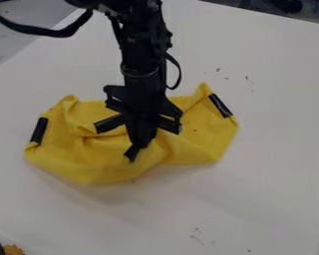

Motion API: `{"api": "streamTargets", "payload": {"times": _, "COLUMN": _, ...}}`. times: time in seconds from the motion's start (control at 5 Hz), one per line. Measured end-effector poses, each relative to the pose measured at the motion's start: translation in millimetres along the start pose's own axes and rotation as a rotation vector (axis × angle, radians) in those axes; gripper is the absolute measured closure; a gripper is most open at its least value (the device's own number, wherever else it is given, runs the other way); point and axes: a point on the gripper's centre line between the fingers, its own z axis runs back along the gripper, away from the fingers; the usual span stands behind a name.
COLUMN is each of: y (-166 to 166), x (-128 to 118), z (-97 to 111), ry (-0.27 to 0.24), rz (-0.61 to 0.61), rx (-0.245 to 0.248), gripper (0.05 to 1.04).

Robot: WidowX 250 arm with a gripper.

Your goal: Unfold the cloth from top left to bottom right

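The yellow cloth [205, 144] lies bunched on the surface [262, 199]; my end effector [142, 143] is at its middle, whether gripping I cannot tell. Catching several layers could make a pull drag it whole.

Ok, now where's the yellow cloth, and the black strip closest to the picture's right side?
Yellow cloth [76, 162]: camera view, on its middle part.
Black strip [221, 106]: camera view, right of its middle.
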Motion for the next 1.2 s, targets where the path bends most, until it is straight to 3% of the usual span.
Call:
{"api": "streamTargets", "payload": {"times": 0.4, "y": -28, "x": -28, "z": -20, "ry": 0.001, "rz": 0.034, "rx": -0.055, "gripper": 0.987}}
{"api": "streamTargets", "payload": {"times": 0.6, "y": -37, "x": -42, "z": -27, "ry": 0.007, "rz": 0.044, "rx": -0.064, "gripper": 0.817}}
{"api": "streamTargets", "payload": {"times": 0.8, "y": -47, "x": -47, "z": -16, "ry": 0.016, "rz": 0.047, "rx": -0.066, "gripper": 0.537}}
{"api": "streamTargets", "payload": {"times": 1.0, "y": -65, "x": -58, "z": -9, "ry": 0.062, "rz": 0.089, "rx": -0.113, "gripper": 0.232}}
{"api": "streamTargets", "payload": {"times": 1.2, "y": -92, "x": -67, "z": 1, "ry": 0.083, "rz": 0.183, "rx": -0.179, "gripper": 0.072}}
